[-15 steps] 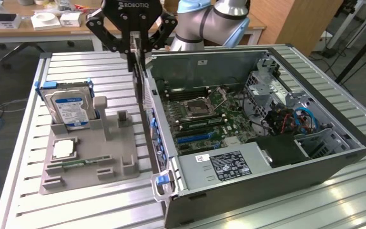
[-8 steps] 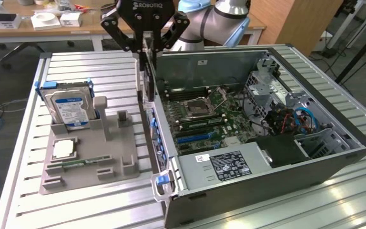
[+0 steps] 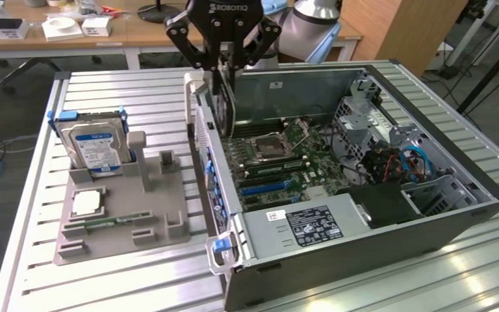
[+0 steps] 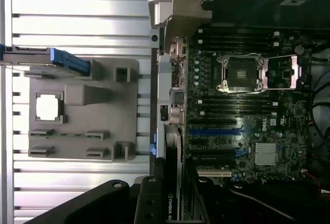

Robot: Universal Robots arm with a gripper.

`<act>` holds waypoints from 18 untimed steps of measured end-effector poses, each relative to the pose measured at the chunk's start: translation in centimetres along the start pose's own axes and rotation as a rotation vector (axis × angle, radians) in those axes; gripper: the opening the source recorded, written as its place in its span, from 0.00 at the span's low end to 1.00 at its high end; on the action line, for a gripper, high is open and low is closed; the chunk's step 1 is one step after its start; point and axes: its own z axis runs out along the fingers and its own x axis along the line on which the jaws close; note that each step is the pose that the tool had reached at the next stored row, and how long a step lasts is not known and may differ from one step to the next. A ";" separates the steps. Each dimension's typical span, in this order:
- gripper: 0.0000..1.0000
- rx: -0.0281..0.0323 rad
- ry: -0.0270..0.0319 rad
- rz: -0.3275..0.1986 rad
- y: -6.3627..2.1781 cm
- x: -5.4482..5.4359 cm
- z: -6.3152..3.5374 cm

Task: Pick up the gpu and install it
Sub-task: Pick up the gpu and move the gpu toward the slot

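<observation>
— Two risks stand out to me. The black two-fingered gripper [image 3: 224,64] has its fingers pinched narrowly on the top end of the gpu [image 3: 226,104], a thin flat black rectangular circuit card. It hangs edge-on and lengthways below them, over the far left part of the open dark grey metal computer case [image 3: 457,214].

— Left as the exterior view has it?

— Yes, the exterior view's left. The gpu hangs just beside the case's light grey rear panel [image 3: 199,123], above the green motherboard [image 3: 297,146]. As far as I can tell it touches neither.

— So what could go wrong?

— First, being so near that panel, the card could catch on it. Second, the long blue expansion slot [image 3: 262,187] lies nearer the camera than the card does. If the lower end came down off that line, I judge it would strike board parts rather than seat. How its edge lines up with the slot I cannot tell.

— And the grip?

— It is a pinch on one thin end only, so a knock might tilt or slip the card.

— Anything else close?

— No. The silver blue-labelled hard drive [image 3: 93,146] and the small square silver CPU chip [image 3: 86,203] sit in the grey plastic holder [image 3: 158,221]. That rests on the slatted aluminium table [image 3: 128,91], well apart to the left.
</observation>
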 end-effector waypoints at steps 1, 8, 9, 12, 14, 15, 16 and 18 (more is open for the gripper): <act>0.26 0.0000 0.0000 0.000 0.00 -0.4 0.00; 0.26 0.0000 0.0000 0.000 0.01 -3.1 0.03; 0.26 0.0000 0.0000 0.000 0.01 -3.5 0.04; 0.26 0.0001 0.0000 0.000 0.01 -4.8 0.04; 0.26 0.0001 0.0000 0.000 0.01 -5.6 0.05; 0.26 0.0001 0.0001 0.000 0.02 -6.0 0.05; 0.26 0.0000 0.0000 0.000 0.02 -6.8 0.07; 0.26 0.0000 0.0000 0.000 0.02 -7.6 0.08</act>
